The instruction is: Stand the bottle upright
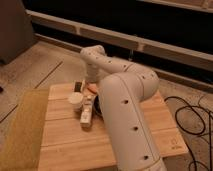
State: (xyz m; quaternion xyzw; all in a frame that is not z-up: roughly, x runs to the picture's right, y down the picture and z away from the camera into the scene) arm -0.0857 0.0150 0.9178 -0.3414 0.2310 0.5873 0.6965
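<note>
We are holding the gripper [84,88] over the far side of the table [60,145], jaws apart and empty. The bottle [86,116] is lying flat just nearer, so we are aiming to grip close to one end and tip it up slowly.
</note>
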